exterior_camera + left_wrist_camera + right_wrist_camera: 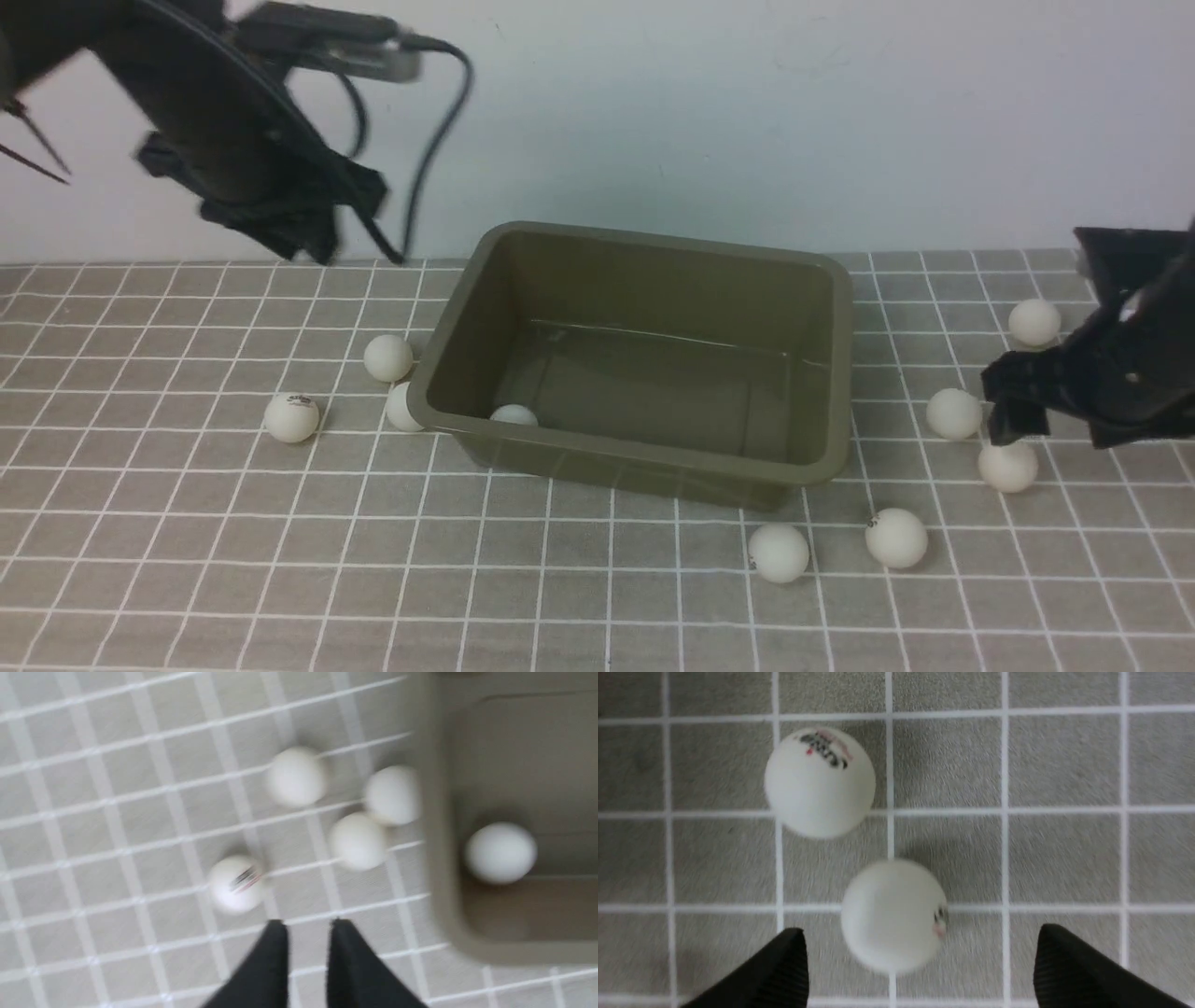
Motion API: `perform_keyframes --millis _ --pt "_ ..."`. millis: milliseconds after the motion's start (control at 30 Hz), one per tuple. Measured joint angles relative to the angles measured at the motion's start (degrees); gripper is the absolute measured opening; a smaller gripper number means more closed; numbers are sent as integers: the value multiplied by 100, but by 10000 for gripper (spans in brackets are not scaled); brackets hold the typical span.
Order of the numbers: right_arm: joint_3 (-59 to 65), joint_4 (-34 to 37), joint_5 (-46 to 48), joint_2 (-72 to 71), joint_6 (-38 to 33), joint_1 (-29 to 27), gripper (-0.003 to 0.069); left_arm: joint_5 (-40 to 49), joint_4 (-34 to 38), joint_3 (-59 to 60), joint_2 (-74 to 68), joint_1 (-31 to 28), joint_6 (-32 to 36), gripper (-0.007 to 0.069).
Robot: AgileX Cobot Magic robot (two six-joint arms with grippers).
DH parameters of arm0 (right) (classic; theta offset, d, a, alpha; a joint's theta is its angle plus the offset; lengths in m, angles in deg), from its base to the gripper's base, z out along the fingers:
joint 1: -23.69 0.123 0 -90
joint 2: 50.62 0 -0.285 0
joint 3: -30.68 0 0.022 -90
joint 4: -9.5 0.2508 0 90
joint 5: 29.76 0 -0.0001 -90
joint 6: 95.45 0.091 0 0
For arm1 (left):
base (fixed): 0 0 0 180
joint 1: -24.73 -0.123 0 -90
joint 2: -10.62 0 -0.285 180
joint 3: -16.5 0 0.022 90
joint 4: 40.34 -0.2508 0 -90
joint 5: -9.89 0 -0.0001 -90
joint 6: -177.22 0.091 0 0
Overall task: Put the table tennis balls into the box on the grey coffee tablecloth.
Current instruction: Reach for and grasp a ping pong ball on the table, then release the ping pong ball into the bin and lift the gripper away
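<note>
nearest: noted two table tennis balls [779,553] loose on the grey coffee tablecloth [187,560], just in front of the box [672,289]. next back, found right claw [922,933] low over the cloth, spread wide, empty, straddling one ball [894,914] slightly off-centre, with a logo ball [819,781] near. judged likely to squirt sideways if pinched off-centre, and to set the neighbour rolling (nothing on this cloth to stop a roll). inside the box, counted one ball [513,415] only. farthest, found left claw [310,926] raised to the left of the box, nearly together on nothing. risk of bounce-out if any ball dropped from that height. gaps of both claws readable in the wrist views only, not in the front view. counted four balls outside the box's left wall in the left wrist view, one close against the rim [392,795]; three only in the front view.
</note>
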Motion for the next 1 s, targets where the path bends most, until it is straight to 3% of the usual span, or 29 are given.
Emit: perform_keyframes --millis 67,167,233,267,500,633,800,900,1000 --pt "-176 0 -7 402 0 0 569 178 40 6 13 -493 -5 14" --pt "-291 -24 -22 754 -27 0 516 191 222 99 19 -932 28 -4" --pt "-318 -50 8 841 -77 0 445 191 341 148 26 -1079 76 -5" --pt "-327 -90 107 863 -125 0 342 198 478 235 44 -1210 170 -5" --pt "-335 5 781 -28 -75 64 360 206 633 578 98 -1306 334 -5" --pt "-533 941 309 -989 -784 875 360 188 764 793 -23 -1275 342 -5" --pt "-1280 1509 266 -523 -1135 1539 360 26 852 804 -423 -1126 518 24" --pt "-1961 1612 662 93 -1135 1634 366 -201 846 804 -757 -1004 690 109" --pt "-2545 1584 1068 495 -1135 1640 435 -493 846 804 -1002 -919 754 233"
